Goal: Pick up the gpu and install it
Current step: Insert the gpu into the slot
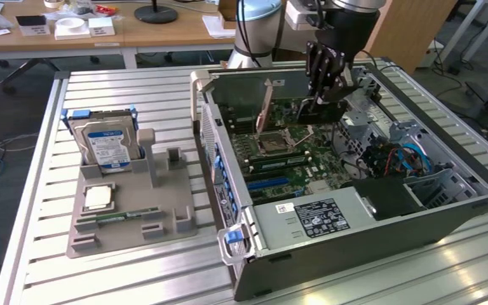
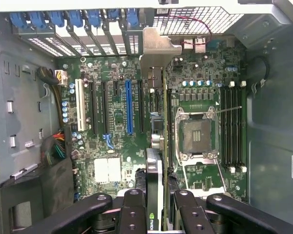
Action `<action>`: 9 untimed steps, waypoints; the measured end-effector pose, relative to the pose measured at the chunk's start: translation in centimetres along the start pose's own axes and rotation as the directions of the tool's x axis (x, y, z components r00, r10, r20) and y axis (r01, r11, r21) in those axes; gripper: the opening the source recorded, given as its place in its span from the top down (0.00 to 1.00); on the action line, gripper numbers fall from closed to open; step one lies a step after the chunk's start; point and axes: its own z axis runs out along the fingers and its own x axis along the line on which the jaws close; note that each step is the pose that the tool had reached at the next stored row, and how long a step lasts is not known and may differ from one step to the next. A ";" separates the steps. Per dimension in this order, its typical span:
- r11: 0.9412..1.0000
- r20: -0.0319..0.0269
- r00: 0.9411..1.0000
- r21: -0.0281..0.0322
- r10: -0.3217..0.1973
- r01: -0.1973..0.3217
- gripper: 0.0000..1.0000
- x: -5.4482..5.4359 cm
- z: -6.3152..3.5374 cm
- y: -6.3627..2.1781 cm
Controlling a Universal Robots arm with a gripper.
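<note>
One gpu (image 2: 158,146), gripped edge-on between narrow-set fingers (image 2: 135,197), stands upright inside the case (image 1: 447,210), over the motherboard (image 2: 112,122), with its bracket (image 2: 158,46) toward the case's rear wall. Pick-up appears complete and installing is the step in hand. Seating calls for the card edge parallel over its slot and the bracket lined up at the case's rear opening.

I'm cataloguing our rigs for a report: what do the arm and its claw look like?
The arm is a silvery-grey tube with rounded joints and a black cable running along it. The claw is matte black and built of bar-shaped links. Its fingers have round silvery pins at the pivots.
</note>
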 end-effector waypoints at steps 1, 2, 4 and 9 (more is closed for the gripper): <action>1.000 0.000 1.000 0.000 0.000 0.000 0.73 0.0 0.05 0.00; 1.000 0.000 1.000 0.000 0.000 0.000 0.73 0.0 0.06 0.00; 1.000 0.000 1.000 0.000 0.000 0.000 0.73 0.0 0.07 0.00; 1.000 0.000 1.000 0.000 0.000 0.000 0.73 0.0 0.24 0.00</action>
